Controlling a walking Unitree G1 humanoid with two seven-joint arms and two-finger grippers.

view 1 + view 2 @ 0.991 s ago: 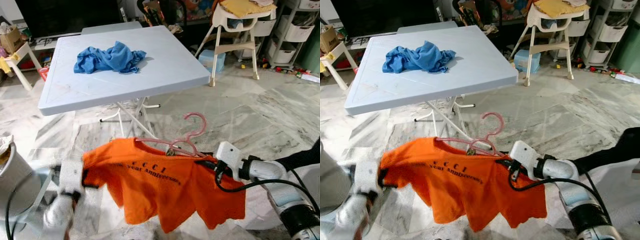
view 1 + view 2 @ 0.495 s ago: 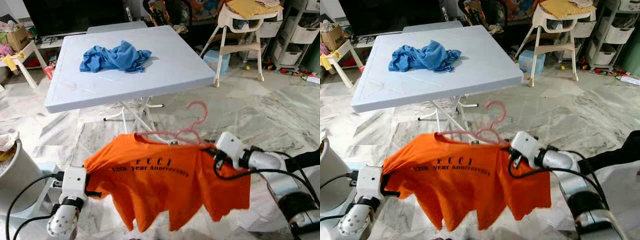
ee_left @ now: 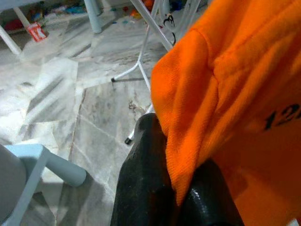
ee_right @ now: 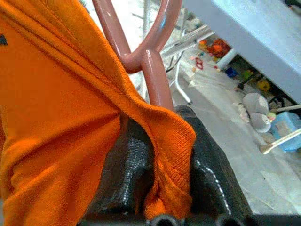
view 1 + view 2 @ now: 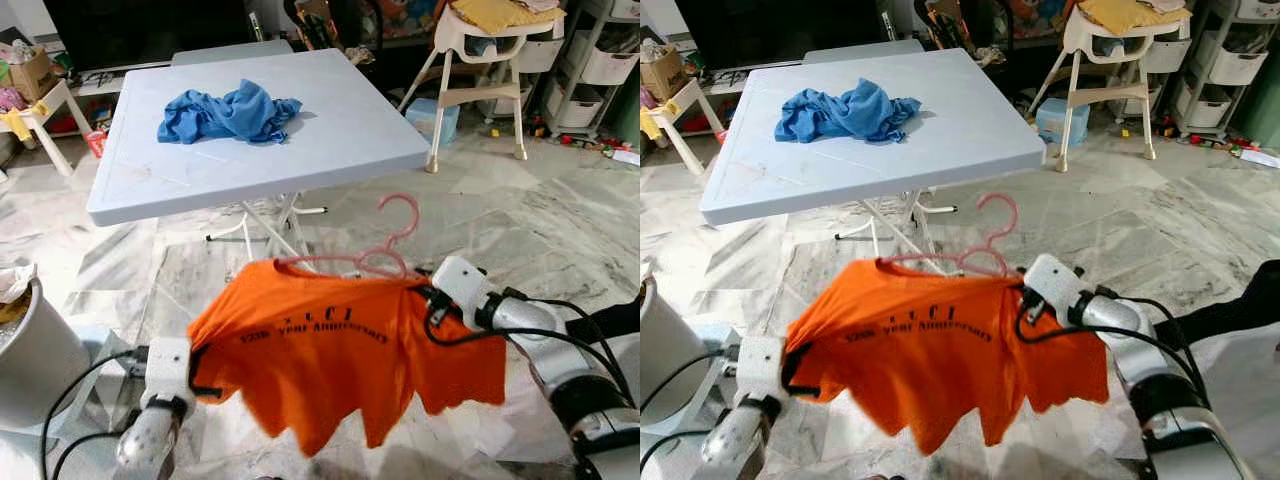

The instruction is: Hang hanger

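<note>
Marble-tiled floor [image 5: 560,215], white folding table [image 5: 330,130] with blue cloth [image 5: 228,112] — high chair [image 5: 480,60] behind, shelving [image 5: 590,50] beyond.

A lived-in family home: marble floor [image 5: 560,210], a white high chair [image 5: 478,60] (toys scattered behind it), storage bins [image 5: 598,55], and a folding tabletop [image 5: 330,130] carrying crumpled blue laundry [image 5: 228,112].
</note>
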